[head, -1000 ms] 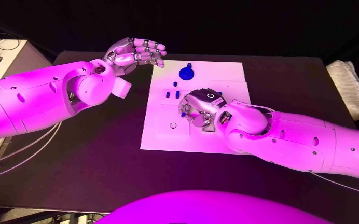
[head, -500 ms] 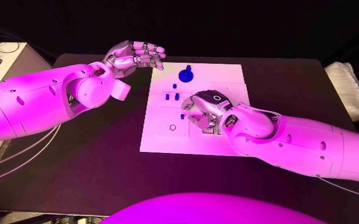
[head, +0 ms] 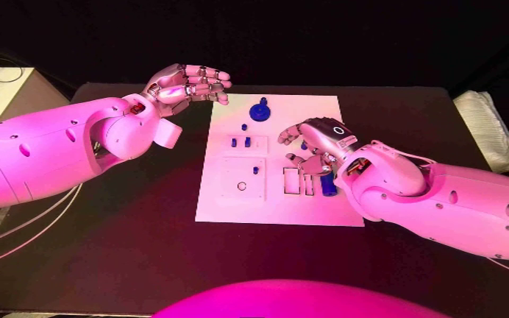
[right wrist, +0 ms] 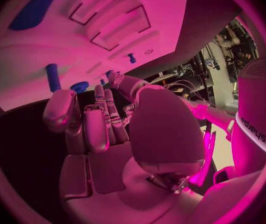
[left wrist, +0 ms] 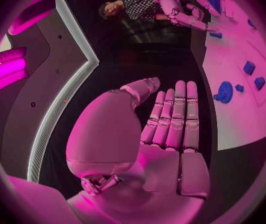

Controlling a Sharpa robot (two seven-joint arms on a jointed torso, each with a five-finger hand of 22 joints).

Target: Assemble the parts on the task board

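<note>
On black worktop (head: 127,222) the task board (head: 271,207) carries small, likely light, stiff blue parts (head: 329,187), best pinched at their sides; both hands, left (head: 191,85) and right (head: 318,145), hold nothing, fingers apart.

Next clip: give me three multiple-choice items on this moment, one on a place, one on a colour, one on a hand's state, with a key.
1. Where is the left robot hand?
A. Above the board's middle
B. Beside the board's far left corner
C. At the table's near edge

2. What colour is the round part at the far end of the board?
A. Blue
B. Grey
C. Yellow

3. What is the right robot hand doing?
A. Gripping the round part
B. Resting off the board
C. Over the board, fingers apart, holding nothing

Key: 1 B, the head view shows it off the board by that corner; 2 A, it shows dark blue on white; 3 C, both views show spread, bare fingers.
</note>
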